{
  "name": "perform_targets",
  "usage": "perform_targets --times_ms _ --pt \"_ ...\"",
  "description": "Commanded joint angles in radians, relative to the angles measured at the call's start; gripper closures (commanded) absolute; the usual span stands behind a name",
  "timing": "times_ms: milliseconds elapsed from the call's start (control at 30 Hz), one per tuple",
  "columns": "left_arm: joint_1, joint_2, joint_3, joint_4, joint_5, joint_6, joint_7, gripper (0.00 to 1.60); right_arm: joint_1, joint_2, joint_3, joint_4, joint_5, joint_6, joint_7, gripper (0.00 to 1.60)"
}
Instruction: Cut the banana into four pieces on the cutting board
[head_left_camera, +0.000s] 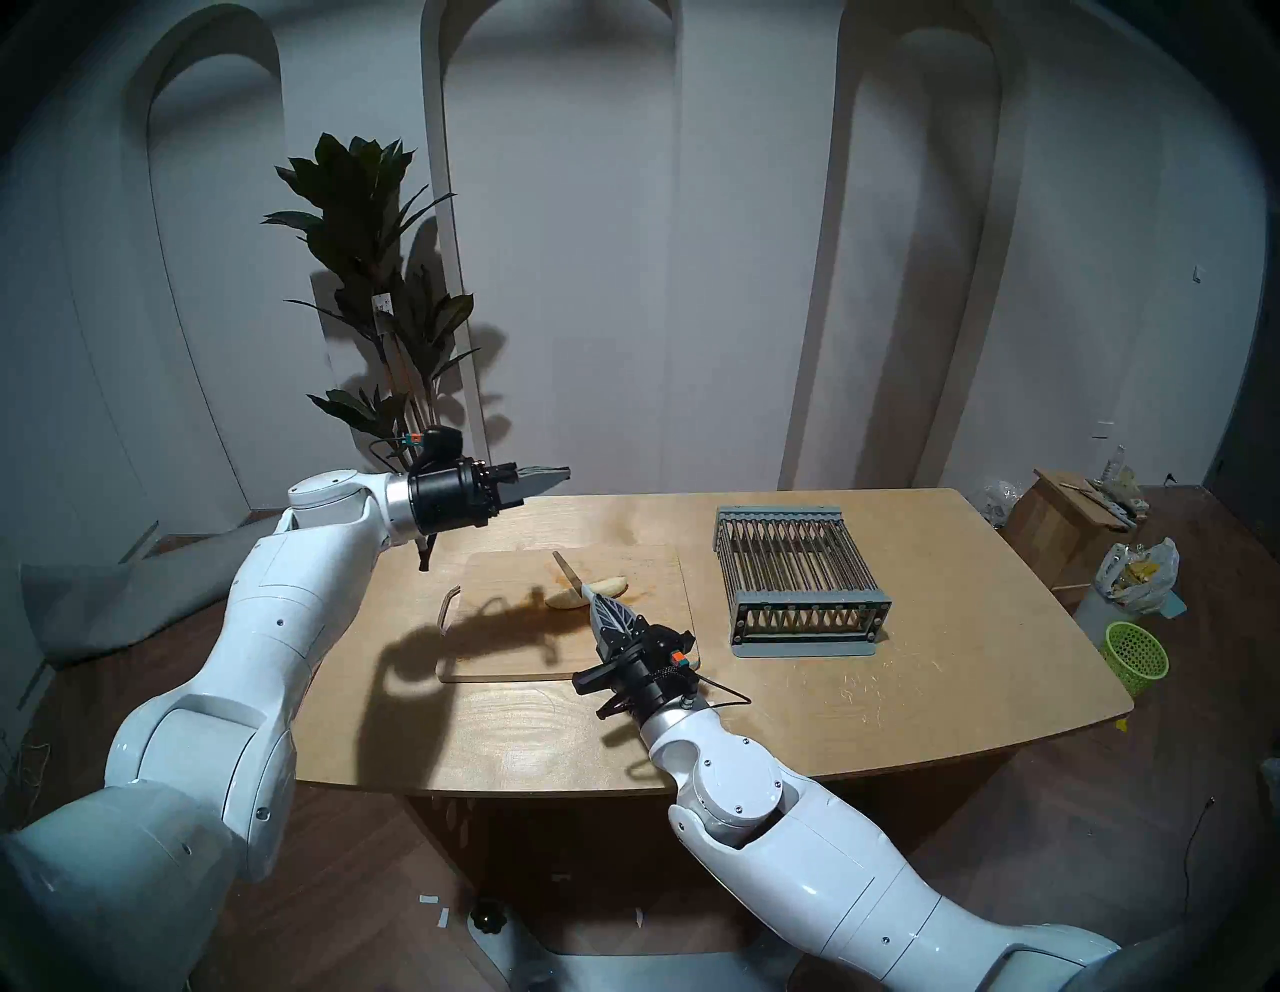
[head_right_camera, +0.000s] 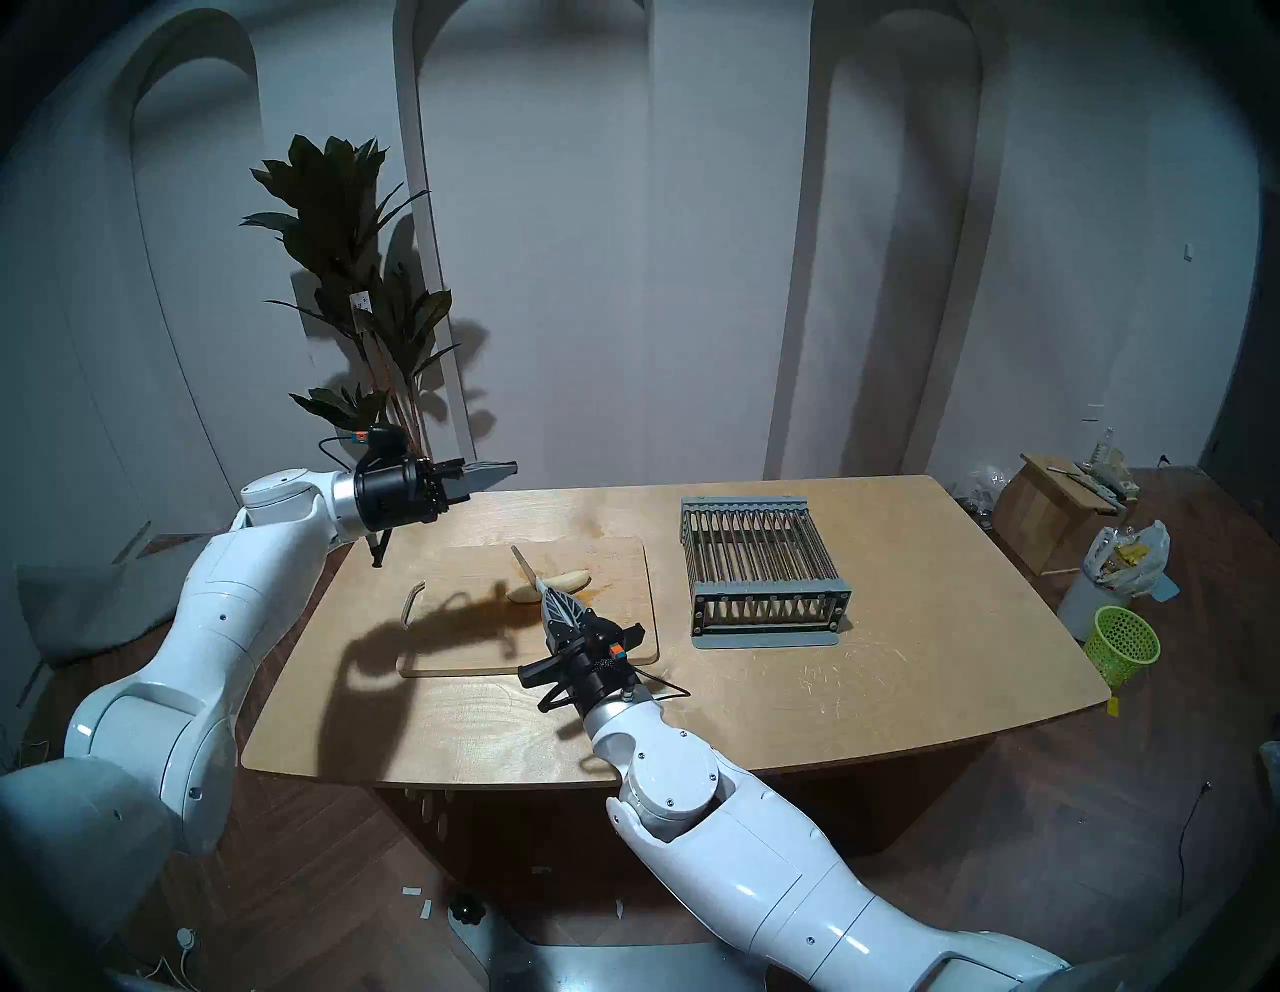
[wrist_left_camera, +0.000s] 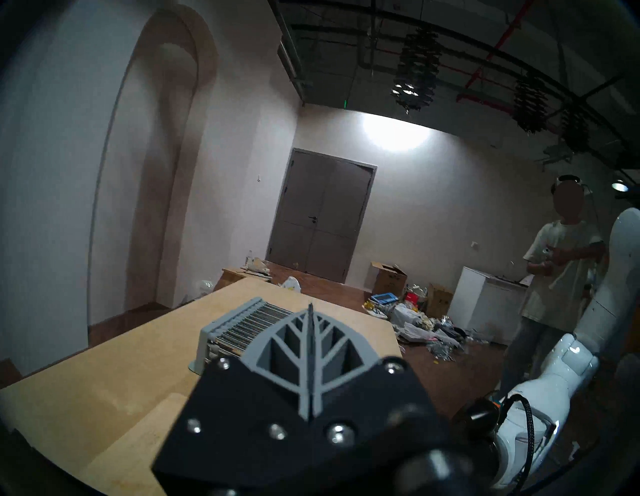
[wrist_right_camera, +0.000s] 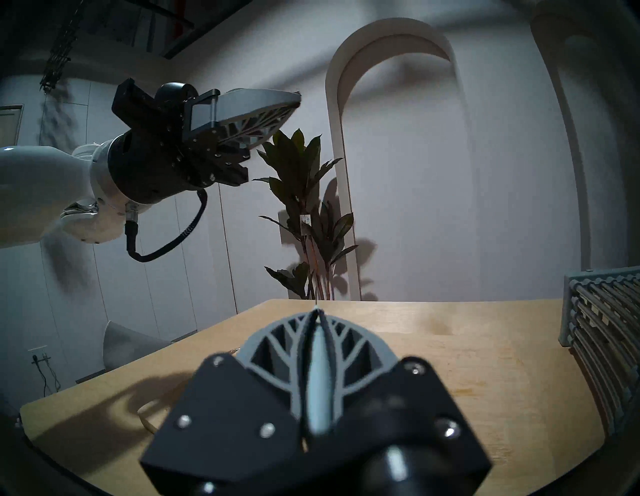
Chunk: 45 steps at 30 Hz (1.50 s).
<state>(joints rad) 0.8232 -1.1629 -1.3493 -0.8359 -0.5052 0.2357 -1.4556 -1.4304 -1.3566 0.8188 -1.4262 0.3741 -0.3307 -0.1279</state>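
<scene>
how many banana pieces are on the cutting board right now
1 visible: one whole banana on the cutting board, partly behind the knife held by the right gripper. The gripper may hide more.

2 head views overlook table (head_left_camera: 900, 700), wrists level, close

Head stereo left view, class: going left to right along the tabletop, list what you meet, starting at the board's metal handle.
Handle → cutting board → knife blade → banana → metal rack → and, on the floor past the table, green basket.
</scene>
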Motion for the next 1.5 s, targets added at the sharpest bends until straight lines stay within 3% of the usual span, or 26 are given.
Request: perform_targets --times_ms 0,533,833,1467 --pt "-0.081 -0.023 0.021 0.098 0.006 -0.085 -0.028 1.6 0.037 -0.033 0.004 0.018 0.004 -0.028 0.011 1.6" --pt "-0.132 -0.046 0.087 0.302 0.098 -0.307 -0.028 1.6 0.067 -0.048 -0.001 0.096 0.012 -0.042 0.031 1.6" --pt "-0.142 -0.047 0.134 0.337 0.154 -0.397 -0.028 1.6 0.08 -0.062 -0.005 0.125 0.018 -0.046 0.043 1.6" --pt "-0.179 -0.096 0.121 0.451 0.143 -0.459 -0.028 1.6 0.073 -0.063 -0.016 0.139 0.018 -0.046 0.041 1.6"
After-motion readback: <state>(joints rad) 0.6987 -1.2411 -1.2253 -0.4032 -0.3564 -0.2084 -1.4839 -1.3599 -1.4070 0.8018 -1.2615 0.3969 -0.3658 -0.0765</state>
